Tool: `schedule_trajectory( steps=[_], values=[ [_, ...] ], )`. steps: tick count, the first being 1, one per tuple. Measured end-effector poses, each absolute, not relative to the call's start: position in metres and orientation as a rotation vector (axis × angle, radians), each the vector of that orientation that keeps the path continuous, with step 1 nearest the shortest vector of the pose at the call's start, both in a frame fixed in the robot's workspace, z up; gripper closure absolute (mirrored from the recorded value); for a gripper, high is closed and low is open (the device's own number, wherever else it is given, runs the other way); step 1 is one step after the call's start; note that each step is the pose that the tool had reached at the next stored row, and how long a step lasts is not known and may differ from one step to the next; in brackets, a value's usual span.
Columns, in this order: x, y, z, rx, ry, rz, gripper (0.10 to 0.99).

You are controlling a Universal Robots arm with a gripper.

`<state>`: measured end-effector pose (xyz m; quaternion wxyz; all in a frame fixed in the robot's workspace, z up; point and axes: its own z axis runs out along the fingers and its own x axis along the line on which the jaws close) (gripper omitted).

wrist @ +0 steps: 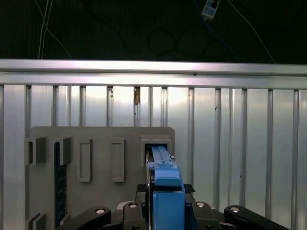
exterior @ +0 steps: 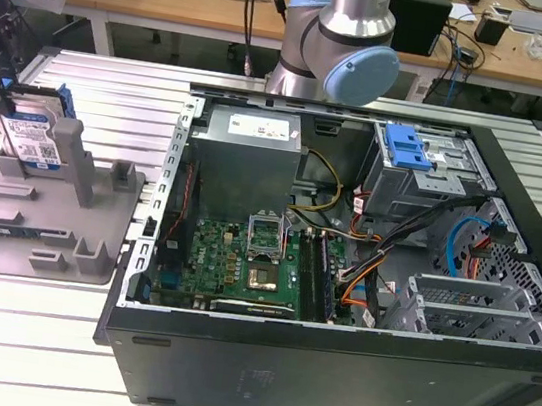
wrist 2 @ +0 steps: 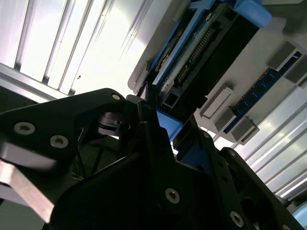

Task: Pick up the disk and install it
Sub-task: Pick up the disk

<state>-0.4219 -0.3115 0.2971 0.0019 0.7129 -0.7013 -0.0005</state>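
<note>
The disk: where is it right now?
At the exterior view's left, the disk stands upright in the grey holder, beside the open computer case, with the end effector at its top edge.

A ribbed aluminium table carries everything. A grey plastic fixture lies flat on its slats directly beneath the claw. An open computer case rests well apart from the claw, toward the exterior view's right
</note>
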Motion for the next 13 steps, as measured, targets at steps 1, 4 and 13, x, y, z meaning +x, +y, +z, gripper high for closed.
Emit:
schedule_trajectory(
  steps=[1,4,13],
  values=[
    [-0.422,-0.312,0.297,2.237,-2.201,-0.002,0.718],
    [-0.422,-0.312,0.298,2.237,-2.201,-0.001,0.718],
    [-0.422,-0.312,0.319,2.237,-2.201,-0.002,0.718]
  ],
)
